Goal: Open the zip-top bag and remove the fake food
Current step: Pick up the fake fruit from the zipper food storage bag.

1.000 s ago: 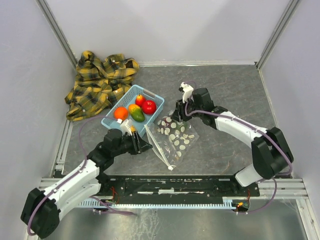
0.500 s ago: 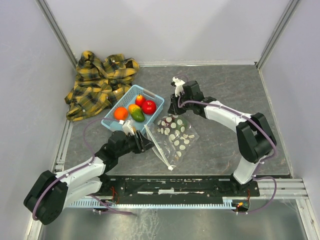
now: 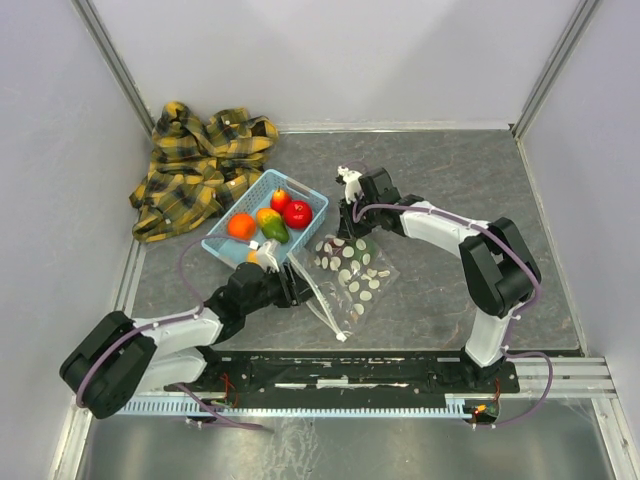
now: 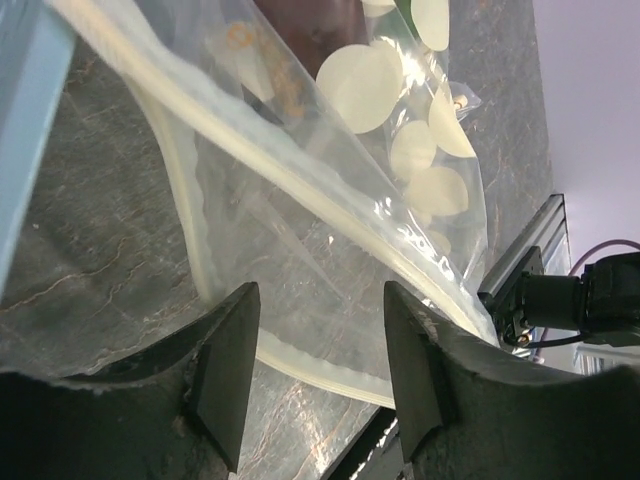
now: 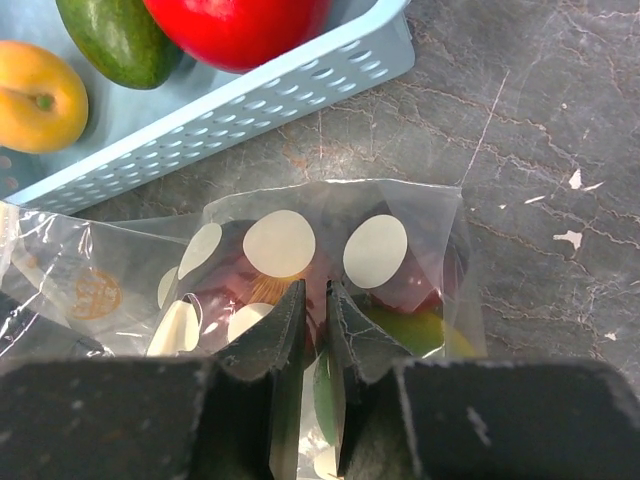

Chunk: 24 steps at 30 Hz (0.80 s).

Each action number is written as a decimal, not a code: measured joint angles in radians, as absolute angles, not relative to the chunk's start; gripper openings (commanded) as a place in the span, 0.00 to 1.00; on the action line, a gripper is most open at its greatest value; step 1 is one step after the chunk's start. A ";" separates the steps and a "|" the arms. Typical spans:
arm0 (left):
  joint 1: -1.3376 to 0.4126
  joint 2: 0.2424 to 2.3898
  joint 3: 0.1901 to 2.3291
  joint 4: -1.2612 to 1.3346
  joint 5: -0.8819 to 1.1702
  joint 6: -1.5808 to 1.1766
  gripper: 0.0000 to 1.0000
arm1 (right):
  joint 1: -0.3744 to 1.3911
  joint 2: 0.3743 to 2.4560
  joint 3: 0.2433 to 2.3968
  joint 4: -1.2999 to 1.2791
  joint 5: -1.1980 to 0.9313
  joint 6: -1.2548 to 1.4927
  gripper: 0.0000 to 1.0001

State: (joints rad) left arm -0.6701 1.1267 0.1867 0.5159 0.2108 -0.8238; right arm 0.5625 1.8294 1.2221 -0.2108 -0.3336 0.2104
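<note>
The zip-top bag [image 3: 350, 272] lies on the grey table beside the light blue basket [image 3: 222, 240]. Its mouth gapes toward my left gripper [image 3: 297, 287], which is open; in the left wrist view [image 4: 320, 350] a zip strip lies between the jaws, untouched. My right gripper [image 3: 350, 225] is shut on the film at the bag's far end [image 5: 317, 300]. Maroon [image 5: 230, 285] and green-yellow [image 5: 415, 325] fake food shows inside the bag [image 5: 330, 230]. A red fruit [image 3: 297, 213], an orange one and a green one sit in the basket.
A yellow plaid cloth [image 3: 200, 165] is bunched at the back left. The basket wall [image 5: 250, 110] stands just beyond the bag's end. White walls close in three sides. A metal rail [image 3: 350, 370] runs along the near edge.
My right gripper has moved left to the bag's far end by the basket. My left arm has folded and brought its gripper closer to the bag's mouth. The bag has barely shifted.
</note>
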 measured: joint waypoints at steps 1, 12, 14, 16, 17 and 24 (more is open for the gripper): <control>-0.670 1.133 0.187 0.525 0.208 -0.823 0.62 | 0.563 1.829 1.222 -0.211 -0.337 0.206 0.21; -0.689 1.206 0.221 0.587 0.175 -0.823 0.65 | 0.575 1.805 1.100 -0.175 -0.373 0.194 0.21; -0.698 1.224 0.224 0.591 0.168 -0.823 0.67 | 0.575 1.780 1.066 -0.166 -0.381 0.194 0.21; -0.711 1.238 0.226 0.597 0.160 -0.823 0.68 | 0.576 1.758 1.043 -0.162 -0.387 0.196 0.21; -0.717 1.242 0.229 0.597 0.158 -0.823 0.69 | 0.576 1.750 1.034 -0.158 -0.389 0.196 0.21; -0.753 1.237 0.256 0.570 0.126 -0.821 0.69 | 0.576 1.709 0.997 -0.136 -0.393 0.198 0.21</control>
